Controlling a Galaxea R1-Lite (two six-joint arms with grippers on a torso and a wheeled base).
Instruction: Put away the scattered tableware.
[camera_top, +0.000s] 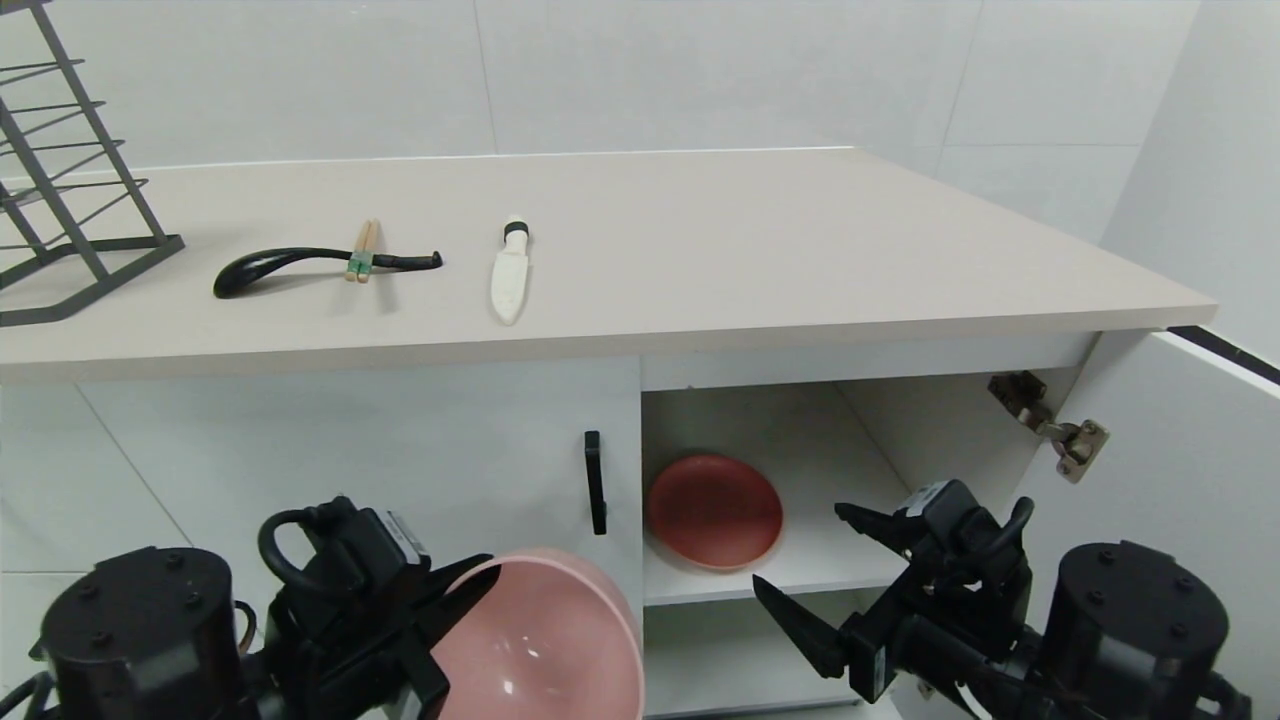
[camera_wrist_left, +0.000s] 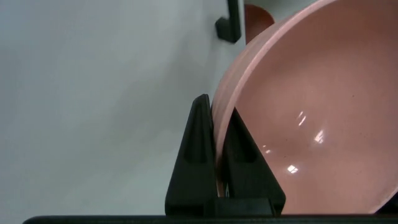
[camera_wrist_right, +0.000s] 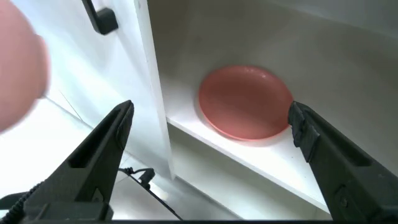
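My left gripper is shut on the rim of a pink bowl, held low in front of the closed left cabinet door; the rim sits pinched between the two fingers. My right gripper is open and holds nothing, in front of the open cabinet. A red plate lies on the cabinet's upper shelf, and shows between the open fingers as the red plate. On the countertop lie a black spoon, a pair of chopsticks and a white knife.
A dark wire rack stands at the countertop's far left. The right cabinet door is swung open, with hinge showing. The left door carries a black handle. A lower shelf space lies beneath the plate's shelf.
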